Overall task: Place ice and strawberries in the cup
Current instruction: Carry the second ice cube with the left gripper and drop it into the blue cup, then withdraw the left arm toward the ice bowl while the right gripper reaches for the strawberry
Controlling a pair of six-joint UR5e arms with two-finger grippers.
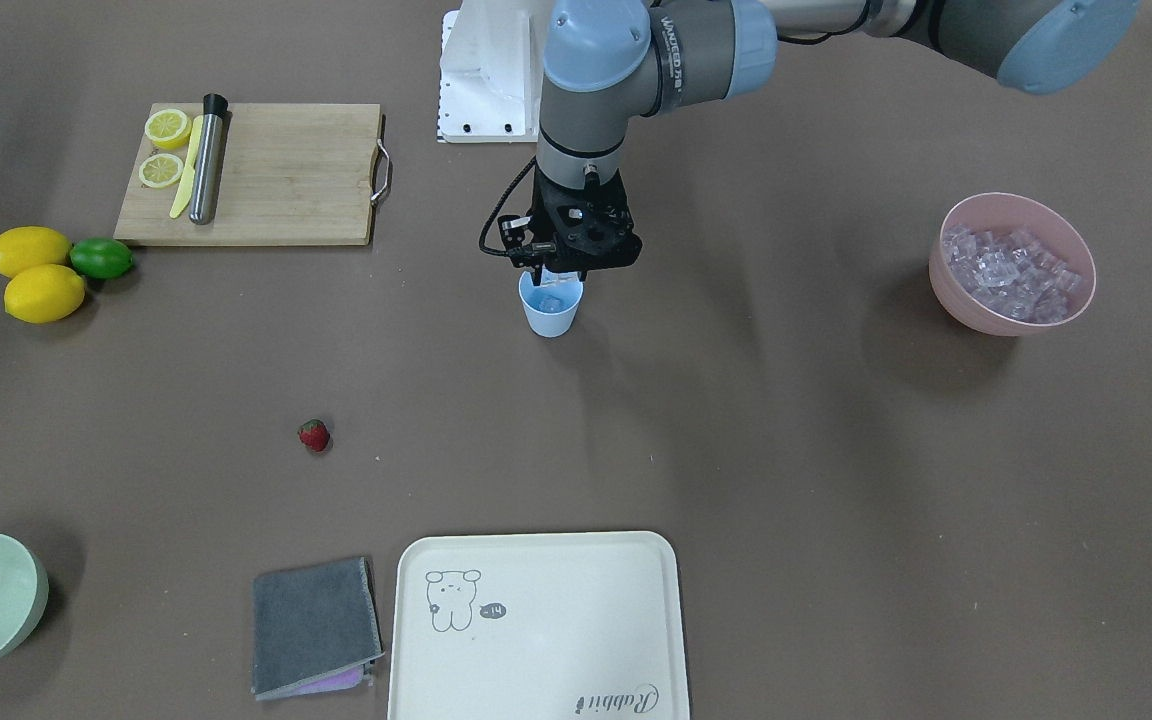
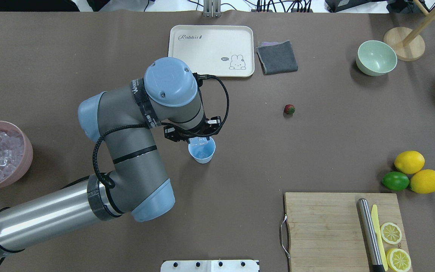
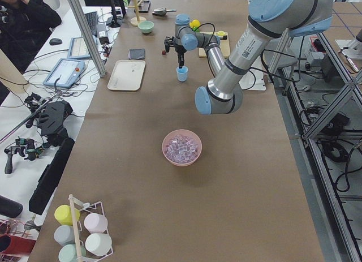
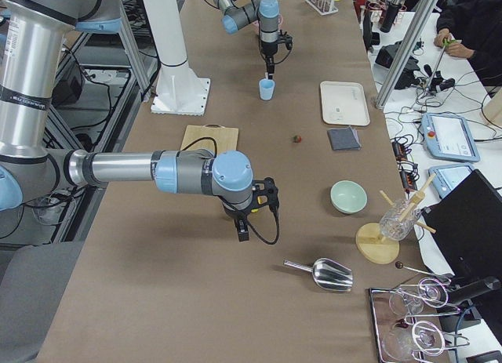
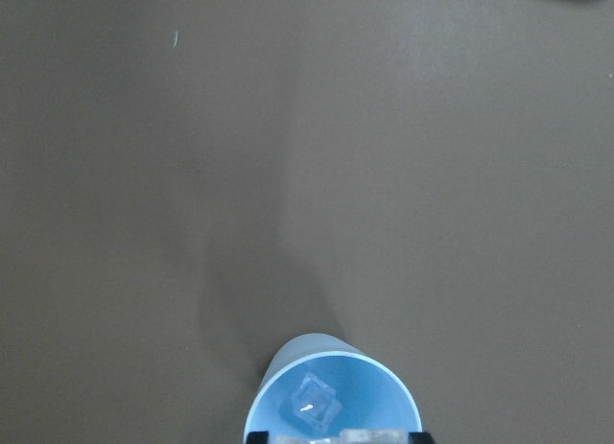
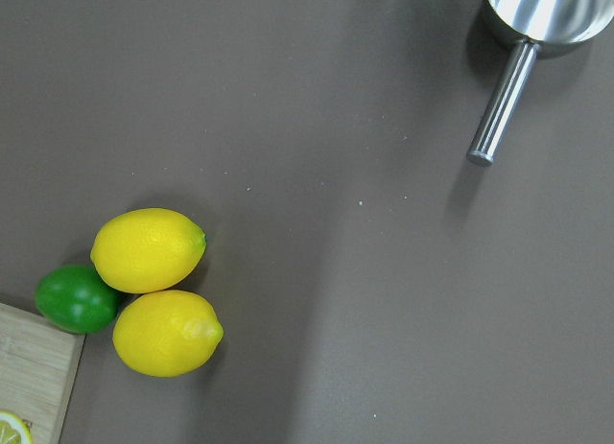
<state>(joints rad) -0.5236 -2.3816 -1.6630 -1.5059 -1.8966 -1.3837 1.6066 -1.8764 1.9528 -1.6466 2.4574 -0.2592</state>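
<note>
The left fingers (image 1: 548, 272) point straight down over the mouth of the cup (image 1: 550, 312), clamped on two clear cubes side by side, held at about rim height. The cup stands upright near the middle of the surface (image 1: 786, 450), and a loose cube (image 5: 315, 406) lies on its bottom. The rest of the ice (image 1: 1011, 272) fills a pink bowl (image 1: 966, 312), well apart from the cup on the robot's left. The strawberry (image 1: 313, 435) lies alone on the bare surface, well apart from the cup, on the far side from the robot and toward its right, between the cup and the cloth (image 1: 314, 625). A white tray (image 1: 536, 690) sits just beside the cloth, and a green bowl (image 1: 31, 600) stands further to the robot's right. On that same side a board (image 1: 286, 180) carries two lemon halves (image 1: 167, 128), a yellow knife (image 1: 186, 170) and a steel rod (image 1: 206, 165) lying alongside the knife. Two lemons (image 1: 29, 250) and a lime (image 1: 101, 258) touch one another just off the board's end. The right fingers (image 4: 243, 234) hang pointing down above the surface near the board; whether they are apart or together cannot be told. The right wrist view looks down on the lemons, the lime and a steel scoop (image 6: 547, 8).
</note>
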